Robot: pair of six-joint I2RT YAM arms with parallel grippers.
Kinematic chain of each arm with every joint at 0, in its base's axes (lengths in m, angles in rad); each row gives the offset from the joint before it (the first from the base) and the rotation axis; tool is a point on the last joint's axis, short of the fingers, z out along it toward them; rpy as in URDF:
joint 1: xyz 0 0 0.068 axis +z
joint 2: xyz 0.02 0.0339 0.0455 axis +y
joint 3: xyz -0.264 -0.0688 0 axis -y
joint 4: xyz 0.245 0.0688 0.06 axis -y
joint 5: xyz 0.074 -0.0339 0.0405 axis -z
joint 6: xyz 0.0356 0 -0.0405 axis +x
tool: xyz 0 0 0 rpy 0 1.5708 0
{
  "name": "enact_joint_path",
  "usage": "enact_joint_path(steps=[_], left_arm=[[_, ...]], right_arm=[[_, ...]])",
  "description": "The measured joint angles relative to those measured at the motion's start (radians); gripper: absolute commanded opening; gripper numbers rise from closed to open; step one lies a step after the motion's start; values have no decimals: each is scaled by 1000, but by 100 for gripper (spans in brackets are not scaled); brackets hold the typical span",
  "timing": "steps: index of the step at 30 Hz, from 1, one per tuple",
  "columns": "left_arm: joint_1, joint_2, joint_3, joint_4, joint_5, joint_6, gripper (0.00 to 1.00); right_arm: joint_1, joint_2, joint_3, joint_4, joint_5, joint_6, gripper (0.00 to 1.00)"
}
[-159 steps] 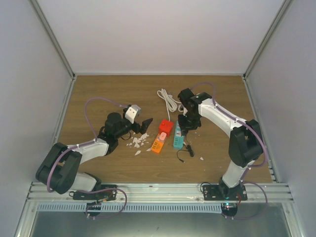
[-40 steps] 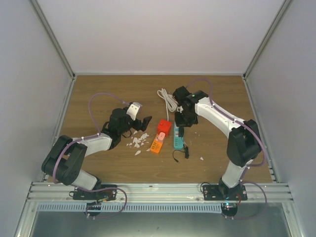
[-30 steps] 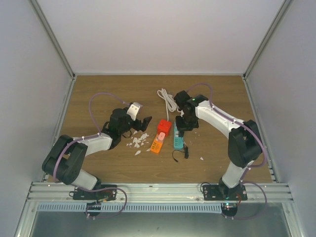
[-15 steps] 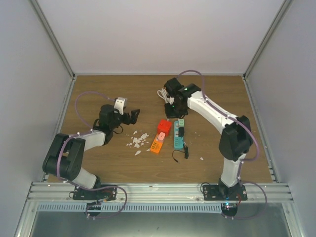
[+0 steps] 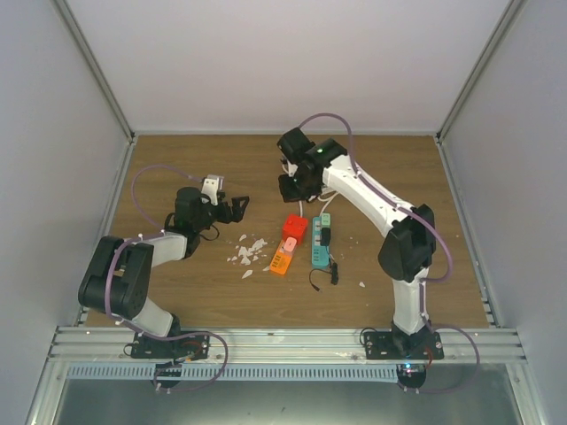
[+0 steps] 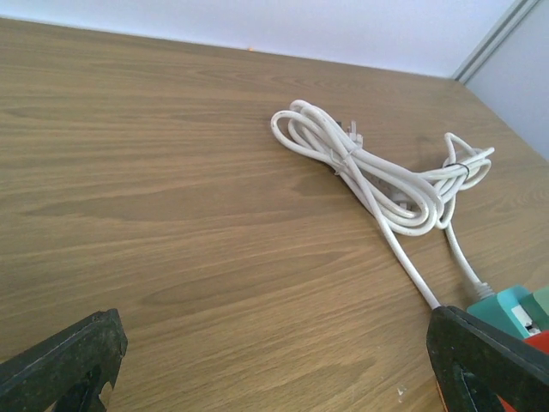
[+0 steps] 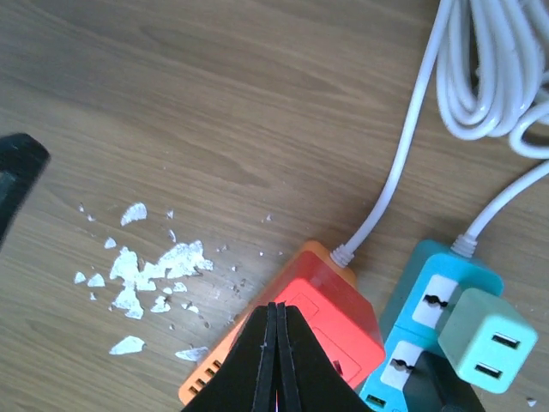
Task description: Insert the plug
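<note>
A teal power strip (image 5: pixel 320 248) lies at mid-table. A black plug (image 5: pixel 326 236) stands on its socket face, and its thin black cable (image 5: pixel 324 275) trails toward me. A mint-green adapter (image 5: pixel 325 219) sits on the strip's far end. My right gripper (image 5: pixel 291 188) is shut and empty, hovering beyond the strips. In the right wrist view its closed fingers (image 7: pixel 276 343) hang over a red block (image 7: pixel 343 313), beside the teal strip (image 7: pixel 429 296) and the black plug (image 7: pixel 439 388). My left gripper (image 5: pixel 237 209) is open and empty to the left, low over bare wood (image 6: pixel 274 369).
An orange power strip (image 5: pixel 283 259) carries the red block (image 5: pixel 296 229). White crumbs (image 5: pixel 249 253) lie left of it. A coiled white cable (image 6: pixel 377 167) lies at the back, partly under the right arm. Walls enclose the table on three sides.
My right gripper left the black plug on the teal strip and moved away to just beyond the strips, shut. My left gripper drew back to the left.
</note>
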Motion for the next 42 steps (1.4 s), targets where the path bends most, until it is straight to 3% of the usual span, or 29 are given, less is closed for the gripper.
enact_joint_path(steps=[7, 11, 15, 22, 25, 28, 34, 42], left_arm=[[2, 0, 0, 2, 10, -8, 99], [4, 1, 0, 3, 13, -10, 99], [5, 1, 0, 4, 16, -11, 99], [6, 9, 0, 4, 24, -11, 99], [6, 13, 0, 4, 26, -11, 99], [7, 14, 0, 4, 27, -11, 99], [8, 16, 0, 4, 29, -11, 99], [8, 18, 3, 5, 35, -11, 99]], right_arm=[[35, -35, -290, 66, -27, 27, 0], [39, -99, -357, 105, -42, 46, 1], [43, -85, -325, 81, -45, 49, 1], [43, -38, 28, -6, -1, 42, 0], [43, -42, 94, -11, 7, 39, 0], [43, -62, 16, 6, 8, 37, 0], [43, -85, -338, 77, -28, 39, 0], [44, -105, -281, 78, -27, 33, 0]])
